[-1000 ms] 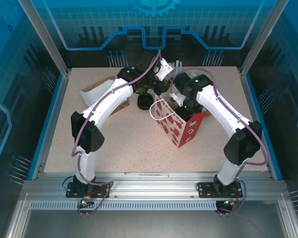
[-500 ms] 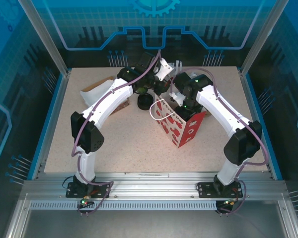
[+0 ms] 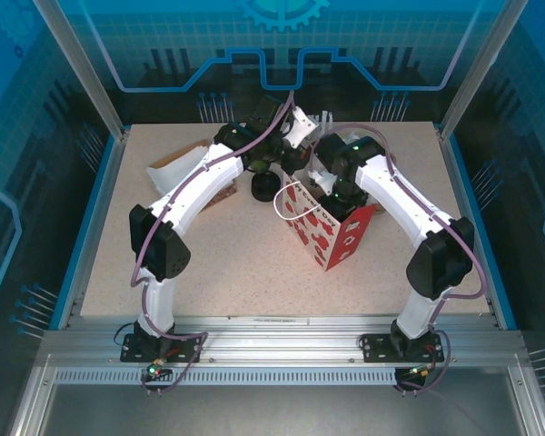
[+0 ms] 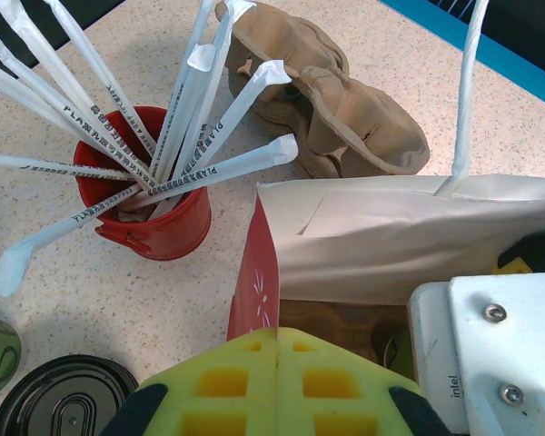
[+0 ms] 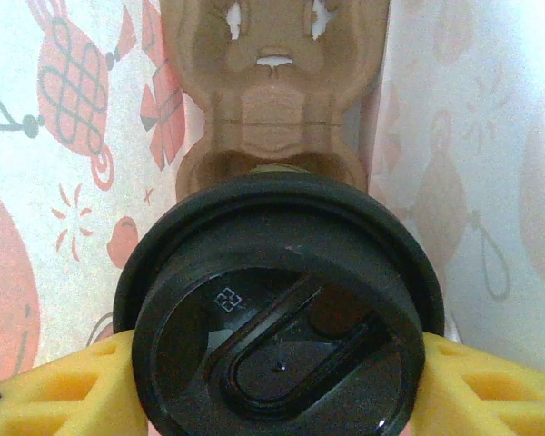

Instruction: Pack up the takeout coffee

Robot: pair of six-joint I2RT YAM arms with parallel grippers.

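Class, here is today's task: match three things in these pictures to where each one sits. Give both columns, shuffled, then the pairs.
Things
1. takeout coffee
2. straws
3. paper bag

Places
A. standing in the red cup
B. standing open on the table
C. held by the right end effector

Pairs: 1-C, 2-A, 3-B

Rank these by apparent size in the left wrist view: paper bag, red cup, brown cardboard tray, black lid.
1. Paper bag
2. Brown cardboard tray
3. Red cup
The black lid is cropped, so it is unranked against the cup.
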